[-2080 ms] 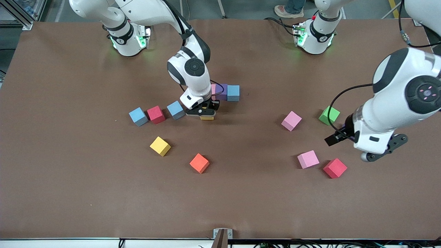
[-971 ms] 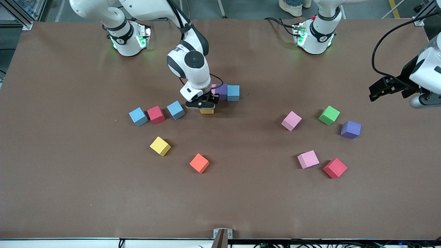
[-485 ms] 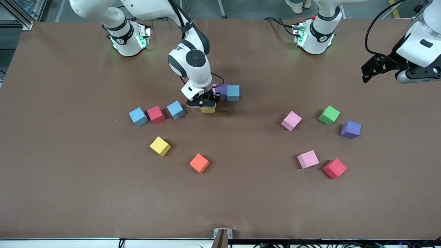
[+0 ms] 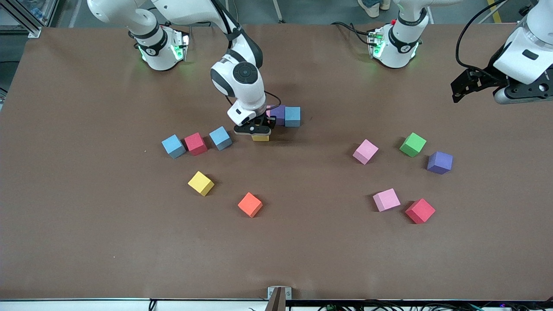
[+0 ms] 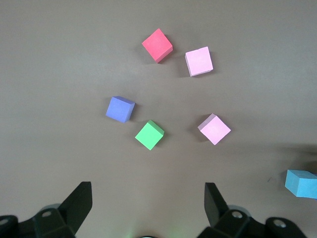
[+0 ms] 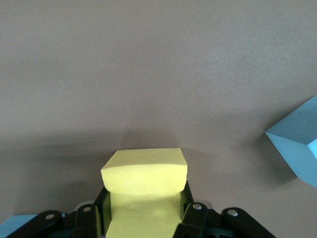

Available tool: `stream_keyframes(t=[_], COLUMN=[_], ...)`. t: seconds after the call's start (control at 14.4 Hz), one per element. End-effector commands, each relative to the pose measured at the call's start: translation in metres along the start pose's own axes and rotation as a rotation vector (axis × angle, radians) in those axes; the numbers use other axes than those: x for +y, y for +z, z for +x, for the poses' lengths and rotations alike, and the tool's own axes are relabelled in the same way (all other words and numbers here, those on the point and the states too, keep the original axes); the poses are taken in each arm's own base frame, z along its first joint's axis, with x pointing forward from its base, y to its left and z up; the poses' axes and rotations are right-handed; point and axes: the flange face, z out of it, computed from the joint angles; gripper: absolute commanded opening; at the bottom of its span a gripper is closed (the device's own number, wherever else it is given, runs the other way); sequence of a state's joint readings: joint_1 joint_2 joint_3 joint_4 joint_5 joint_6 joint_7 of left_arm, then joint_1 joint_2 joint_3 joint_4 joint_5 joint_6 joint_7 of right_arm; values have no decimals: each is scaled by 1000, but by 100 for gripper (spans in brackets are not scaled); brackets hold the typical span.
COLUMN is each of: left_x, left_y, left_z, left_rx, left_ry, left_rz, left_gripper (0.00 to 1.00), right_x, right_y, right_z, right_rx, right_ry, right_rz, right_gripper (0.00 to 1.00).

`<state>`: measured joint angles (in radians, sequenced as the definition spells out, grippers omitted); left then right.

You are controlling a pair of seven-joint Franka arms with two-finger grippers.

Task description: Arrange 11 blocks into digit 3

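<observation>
table (image 4: 86, 242): brown; on it: blocks (image 4: 365, 151) scattered; orange cube (image 4: 250, 204)

The right gripper (image 4: 259, 131), clamped on a yellow block (image 4: 260, 138), is hemmed in at mid-table: a short row of pink, purple (image 4: 278, 114) and blue blocks (image 4: 292, 116) stands just beside it toward the robots' bases, and a blue block (image 4: 220, 138), a red block (image 4: 195, 143) and another blue block (image 4: 173, 146) line up toward the right arm's end. Toward the front camera the way is open down to a loose yellow block (image 4: 201, 183) and the orange cube (image 4: 250, 204), and wide bare brown table (image 4: 302, 250) lies between these and the scattered cluster of pink (image 4: 365, 151), green (image 4: 412, 144), purple (image 4: 440, 162), pink (image 4: 386, 200) and red (image 4: 420, 211) blocks. The left gripper (image 4: 479, 88) hangs high with jaws spread wide over the table toward the robots' bases, well apart from that cluster
</observation>
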<state>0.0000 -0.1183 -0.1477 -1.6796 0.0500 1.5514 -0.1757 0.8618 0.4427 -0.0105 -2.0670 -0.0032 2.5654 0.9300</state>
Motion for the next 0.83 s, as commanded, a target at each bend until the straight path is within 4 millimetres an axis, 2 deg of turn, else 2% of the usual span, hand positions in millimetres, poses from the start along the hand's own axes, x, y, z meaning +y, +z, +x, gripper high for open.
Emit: stream_keyframes(t=[0.0, 0.55, 0.76], left_x=[-2, -2, -2], left_y=[0, 5, -1], left_z=[-1, 3, 2], left_rx=[-1, -3, 5], left_ry=[-9, -5, -6], left_rz=[-14, -4, -7], left_gripper=[100, 100, 100], right_x=[1, -1, -2], right_y=[-6, 0, 3], right_z=[-12, -16, -15], right_rx=[-1, 1, 4], right_ry=[5, 10, 17], right_rz=[9, 12, 16], right_gripper=[0, 0, 0])
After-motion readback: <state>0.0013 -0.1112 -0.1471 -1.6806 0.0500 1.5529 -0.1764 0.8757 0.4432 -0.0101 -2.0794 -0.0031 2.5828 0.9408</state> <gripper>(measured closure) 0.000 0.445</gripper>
